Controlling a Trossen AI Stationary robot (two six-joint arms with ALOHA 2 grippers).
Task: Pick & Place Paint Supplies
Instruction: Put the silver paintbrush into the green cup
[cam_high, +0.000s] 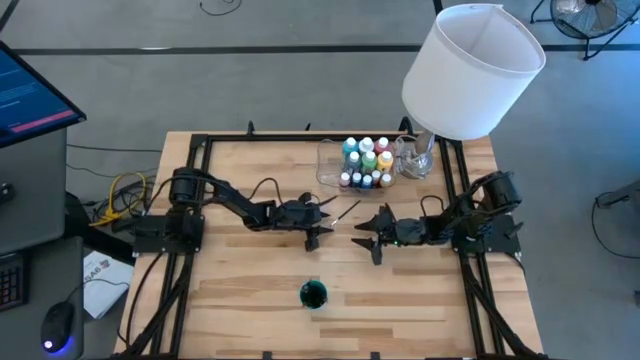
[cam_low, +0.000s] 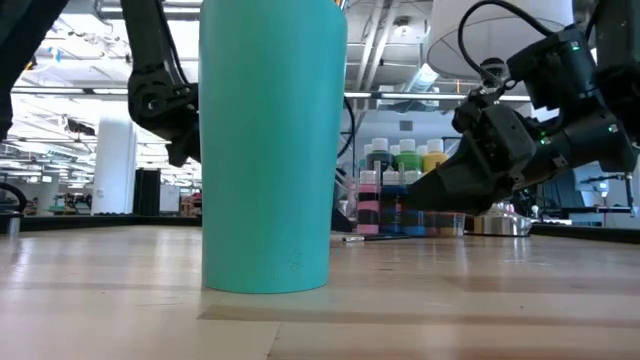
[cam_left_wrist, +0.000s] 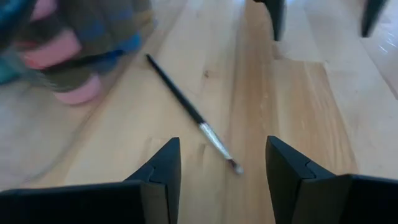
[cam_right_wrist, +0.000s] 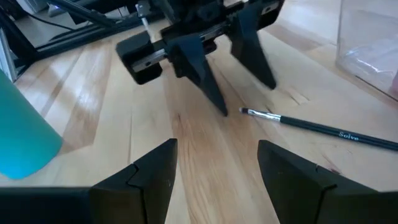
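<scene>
The brush (cam_high: 347, 212) lying flat on the bare wood near the table's middle is the landmark here, and everything is placed from it.

To its left, the left gripper (cam_high: 318, 222) sits low over the table with its fingers parted and nothing between them; in its own wrist view the brush's bristle tip (cam_left_wrist: 233, 165) lies just ahead of the gap. That low stance, opened wide enough to straddle a thin handle, reads as the approach to picking the brush up.

Nearer the table's front edge than the brush, and slightly left of it, stands the teal cup (cam_high: 313, 295), upright and apart from both arms. It is probably the place meant for the brush.

Beyond the brush, toward the table's far side, the paint bottles (cam_high: 366, 163) stand packed together inside the clear tray (cam_high: 326, 162), white caps up; none is being handled.

To the brush's right, the right gripper (cam_high: 372, 238) points toward the left one, also low, open and empty. From its wrist view the brush (cam_right_wrist: 323, 129) lies between the two grippers, so this arm seems to be waiting or ready to help.

Farther right, the white lampshade (cam_high: 470, 70) stands at the table's far right corner.
</scene>
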